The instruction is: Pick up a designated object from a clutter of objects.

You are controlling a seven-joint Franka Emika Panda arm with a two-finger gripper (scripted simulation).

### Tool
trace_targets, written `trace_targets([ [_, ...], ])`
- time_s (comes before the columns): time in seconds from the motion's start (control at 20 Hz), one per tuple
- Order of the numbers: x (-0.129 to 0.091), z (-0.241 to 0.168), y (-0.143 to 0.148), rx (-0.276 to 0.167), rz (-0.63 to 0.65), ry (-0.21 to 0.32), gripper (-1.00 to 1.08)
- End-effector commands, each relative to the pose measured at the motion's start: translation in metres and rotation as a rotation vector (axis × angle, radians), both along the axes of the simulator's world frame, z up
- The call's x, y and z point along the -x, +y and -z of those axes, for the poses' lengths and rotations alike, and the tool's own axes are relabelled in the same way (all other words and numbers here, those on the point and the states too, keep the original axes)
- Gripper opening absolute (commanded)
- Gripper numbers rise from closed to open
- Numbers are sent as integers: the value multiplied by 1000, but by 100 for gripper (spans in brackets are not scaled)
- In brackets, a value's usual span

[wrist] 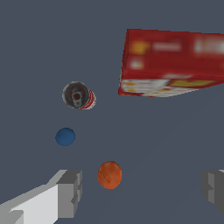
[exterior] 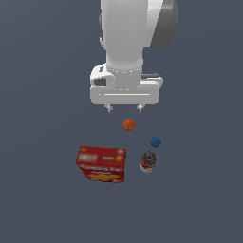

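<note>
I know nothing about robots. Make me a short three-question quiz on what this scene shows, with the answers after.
1. True or false: the gripper is shut on the small can.
2. Which thing lies closest to the gripper's fingertips in the exterior view? A. red cracker box B. orange ball C. blue ball
3. Fill in: the small can stands on the exterior view's ____ side of the cracker box.

Key
1. False. The fingers are spread apart and hold nothing; the can stands apart on the floor.
2. B. The wrist view also shows the orange ball between the open fingers.
3. Right, just below the blue ball.
</note>
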State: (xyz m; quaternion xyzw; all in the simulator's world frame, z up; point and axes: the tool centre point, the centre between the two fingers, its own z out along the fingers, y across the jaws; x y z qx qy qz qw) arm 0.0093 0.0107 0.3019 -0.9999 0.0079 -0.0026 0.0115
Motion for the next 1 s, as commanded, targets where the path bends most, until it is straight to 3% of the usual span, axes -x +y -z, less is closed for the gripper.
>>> trace_targets([
  [0.0, -6, 7, 5, 4, -6, 1, 100],
  [0.95, -79, 133, 85, 27, -99, 3, 100],
])
